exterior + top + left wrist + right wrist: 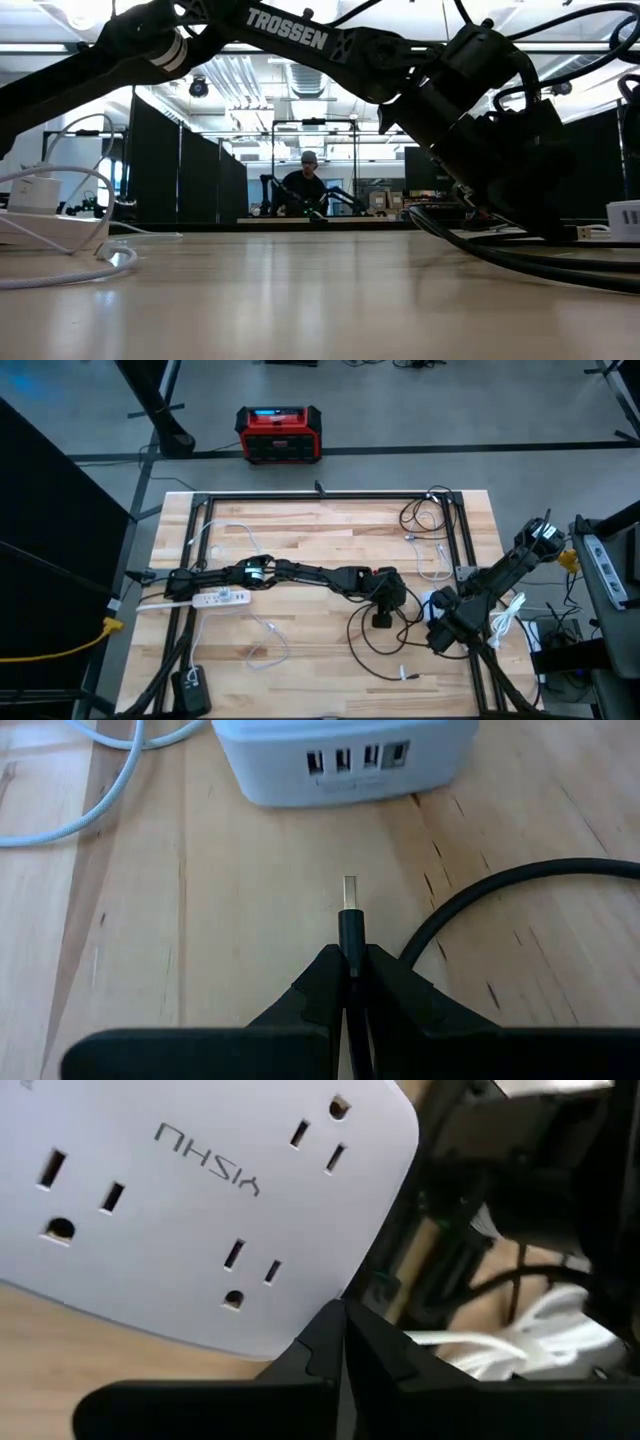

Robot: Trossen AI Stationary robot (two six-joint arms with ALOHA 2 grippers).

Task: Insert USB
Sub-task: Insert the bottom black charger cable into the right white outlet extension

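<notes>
While pinching USB plug [349,905], left gripper [349,970] faces hub ports [355,760].

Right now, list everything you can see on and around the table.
wooden slat table: one, light brown, centre
white power strip: one, table's left
white USB-port block: one, ahead of the plug
black USB plug: one, in left claw
white cables: several, loose on table
red and black box: one, floor beyond table
person: one, dark top, room behind
left claw: shut on plug, table centre
right claw: shut, table's right edge
</notes>
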